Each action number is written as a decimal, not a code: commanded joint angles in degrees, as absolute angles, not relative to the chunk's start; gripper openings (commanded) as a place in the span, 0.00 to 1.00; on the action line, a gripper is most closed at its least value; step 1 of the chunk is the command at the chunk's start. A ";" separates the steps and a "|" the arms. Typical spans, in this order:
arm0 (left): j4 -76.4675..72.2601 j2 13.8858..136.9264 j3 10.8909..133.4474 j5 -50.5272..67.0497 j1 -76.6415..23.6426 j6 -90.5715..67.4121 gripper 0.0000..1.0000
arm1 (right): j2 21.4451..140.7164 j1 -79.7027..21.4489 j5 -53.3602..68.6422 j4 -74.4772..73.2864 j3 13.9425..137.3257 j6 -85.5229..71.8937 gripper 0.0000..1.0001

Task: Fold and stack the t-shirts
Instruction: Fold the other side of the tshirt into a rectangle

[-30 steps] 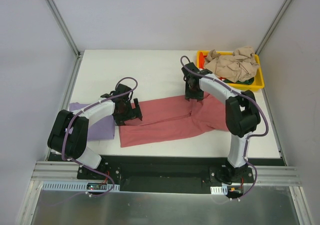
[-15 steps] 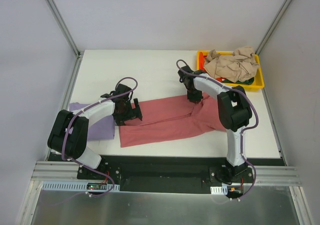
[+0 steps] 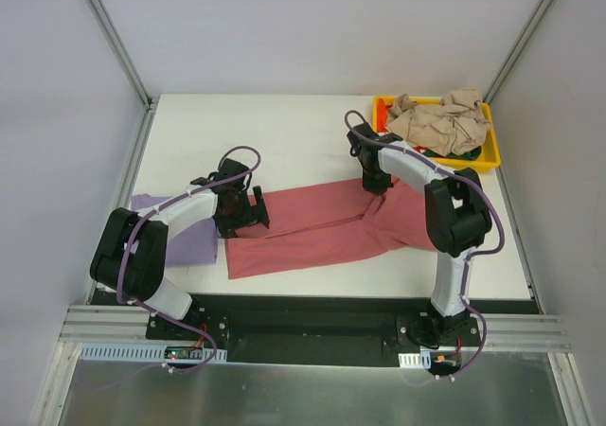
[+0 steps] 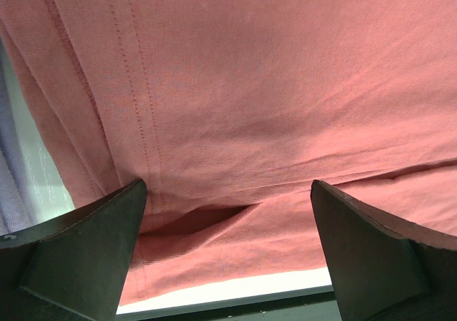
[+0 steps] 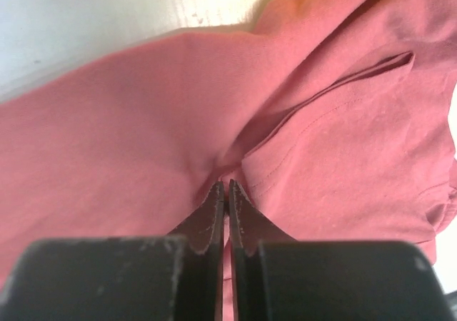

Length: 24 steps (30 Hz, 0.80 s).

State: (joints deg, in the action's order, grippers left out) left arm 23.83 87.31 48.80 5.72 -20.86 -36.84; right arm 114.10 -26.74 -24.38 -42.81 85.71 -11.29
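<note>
Lying crumpled-flat across the middle of the white table [image 3: 284,133], the dusty red-pink t-shirt [image 3: 322,227] is a soft knit with shallow creases and a double row of stitching along its hem. The right gripper [image 5: 227,187] has its two dark wedge-shaped fingers pressed together on a small puckered fold at the shirt's far edge, with wrinkles radiating from the pinch. The left gripper [image 4: 227,185] sits over the shirt's hemmed left end, its blunt black fingers spread wide with nothing between them but flat cloth. A folded lavender t-shirt [image 3: 185,241] lies just beside that end. At the far right corner, a yellow plastic tray [image 3: 488,161] holds rumpled beige t-shirts [image 3: 436,123] over a dark green one [image 3: 471,149].
</note>
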 commanded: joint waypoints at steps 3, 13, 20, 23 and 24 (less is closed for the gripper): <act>25.22 86.75 47.99 4.57 -19.95 -36.47 0.99 | 107.75 -27.95 -19.87 -38.59 84.29 -9.58 0.01; 25.14 86.40 47.81 4.83 -19.95 -36.39 0.99 | 112.14 -29.70 -16.00 -36.74 87.27 -9.32 0.02; 25.14 86.31 47.81 4.92 -19.95 -36.39 0.99 | 115.22 -30.59 -14.15 -36.74 89.73 -8.79 0.08; 25.14 86.40 47.81 4.92 -19.95 -36.39 0.99 | 115.75 -30.59 -12.92 -37.44 90.44 -7.39 0.21; 25.14 86.48 47.99 5.01 -19.95 -36.39 0.99 | 115.66 -30.59 -12.57 -37.35 90.53 -6.95 0.32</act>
State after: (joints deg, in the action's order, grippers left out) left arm 23.83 87.31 48.77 5.72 -20.86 -36.82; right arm 115.63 -30.30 -14.63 -37.08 87.59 -8.97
